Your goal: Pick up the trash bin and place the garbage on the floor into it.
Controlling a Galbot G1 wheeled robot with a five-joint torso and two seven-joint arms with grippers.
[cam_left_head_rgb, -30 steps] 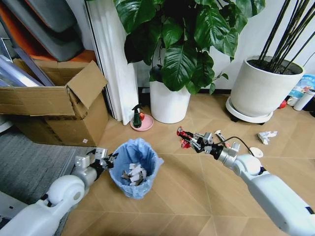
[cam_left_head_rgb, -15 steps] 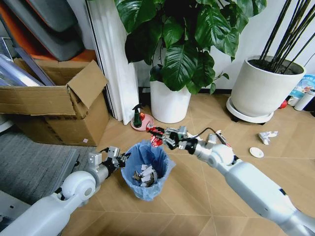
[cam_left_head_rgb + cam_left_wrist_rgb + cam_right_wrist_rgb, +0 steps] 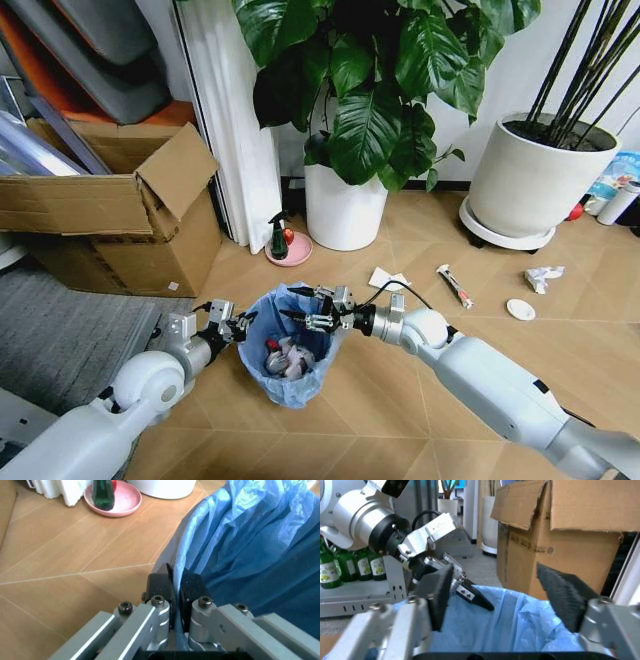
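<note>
On the chevron wood floor (image 3: 420, 390), the blue-lined trash bin (image 3: 290, 385) is steadied by the left hand (image 3: 232, 327) pinching its bag rim, while the right hand (image 3: 312, 308) hovers above, spread wide and empty, red wrapper (image 3: 272, 346) inside.

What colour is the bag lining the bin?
Light blue; the bag shows best in the left wrist view, pinched by the left gripper.

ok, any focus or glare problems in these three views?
Head view: evenly lit, sharp, only soft shadows under the trash bin. Left wrist view: left gripper, shut on the bin's blue bag, is soft up close; the floor carries a pale sheen. Right wrist view: open right gripper pads look blurred; the cardboard box is sharper.
</note>
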